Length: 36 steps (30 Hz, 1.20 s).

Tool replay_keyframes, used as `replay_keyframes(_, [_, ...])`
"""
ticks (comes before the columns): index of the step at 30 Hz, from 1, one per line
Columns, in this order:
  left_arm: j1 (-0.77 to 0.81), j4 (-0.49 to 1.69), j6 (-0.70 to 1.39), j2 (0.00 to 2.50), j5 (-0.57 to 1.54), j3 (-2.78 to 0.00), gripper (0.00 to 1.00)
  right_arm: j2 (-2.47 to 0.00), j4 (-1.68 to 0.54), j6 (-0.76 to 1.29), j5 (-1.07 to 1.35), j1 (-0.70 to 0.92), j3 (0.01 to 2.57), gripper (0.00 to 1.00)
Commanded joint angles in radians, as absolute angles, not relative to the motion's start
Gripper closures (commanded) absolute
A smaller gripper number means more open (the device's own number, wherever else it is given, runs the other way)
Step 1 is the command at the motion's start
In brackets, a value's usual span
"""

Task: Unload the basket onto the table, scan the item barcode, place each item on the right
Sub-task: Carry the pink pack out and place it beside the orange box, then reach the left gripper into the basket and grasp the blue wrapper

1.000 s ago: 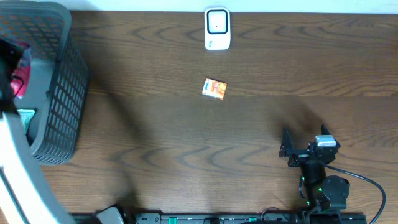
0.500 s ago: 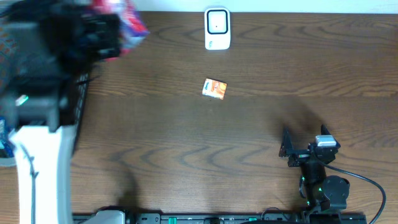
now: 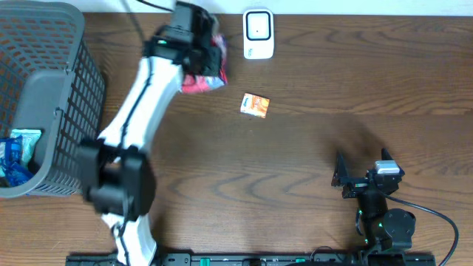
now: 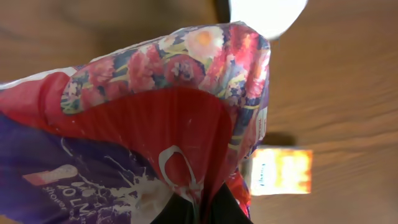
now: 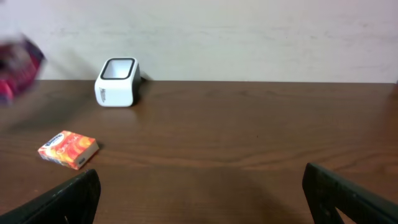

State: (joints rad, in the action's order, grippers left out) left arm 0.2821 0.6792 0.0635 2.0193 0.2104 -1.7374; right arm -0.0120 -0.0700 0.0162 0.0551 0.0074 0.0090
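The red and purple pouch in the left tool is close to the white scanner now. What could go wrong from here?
1. The pouch is soft and creased, so its barcode may be folded away from the scanner.
2. The left tool grips only a pinch of the film; it could slip.
3. The hanging pouch might sweep the small orange box.

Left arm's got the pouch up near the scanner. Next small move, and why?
Probably carry the red floral pouch the last bit right, over the white scanner, and turn its barcode side toward the window. The left gripper is shut on the pouch, which sits just left of the scanner, not yet over it; no barcode is visible.
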Motion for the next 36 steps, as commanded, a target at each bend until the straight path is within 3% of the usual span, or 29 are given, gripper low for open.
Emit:
replay_keyframes(1, [0.315,0.674,0.050,2.071,0.182,-1.730,0.92,-0.006,-0.071,0.006,0.058,0.001,0.005,0.01])
replay_keyframes(3, [0.333,0.675,0.071,2.099,0.182,-1.730,0.91,-0.006,-0.071,0.006,0.058,0.001,0.005,0.01])
replay_keyframes(5, [0.355,0.675,0.110,2.120,0.183,-1.730,0.76,-0.006,-0.071,0.006,0.058,0.001,0.005,0.01])
replay_keyframes(6, [0.366,0.675,0.123,2.121,0.183,-1.730,0.75,-0.006,-0.071,0.006,0.058,0.001,0.005,0.01])
replay_keyframes(20, [0.482,0.658,0.227,2.062,0.200,-1.771,0.73,-0.006,-0.071,0.006,0.058,0.001,0.005,0.01])
replay_keyframes(22, [0.474,0.643,0.226,2.014,0.179,-1.776,0.68,-0.006,-0.071,0.006,0.058,0.001,0.005,0.01])
replay_keyframes(25, [0.448,0.618,0.226,1.927,0.084,-1.776,0.52,-0.006,-0.071,0.006,0.058,0.001,0.005,0.01])
replay_keyframes(31, [0.339,0.624,0.222,1.770,-0.279,-1.776,0.27,-0.006,-0.071,0.006,0.058,0.001,0.005,0.01])
replay_keyframes(36, [0.127,0.631,0.220,1.680,-0.368,-1.776,0.23,-0.006,-0.071,0.006,0.058,0.001,0.005,0.01])
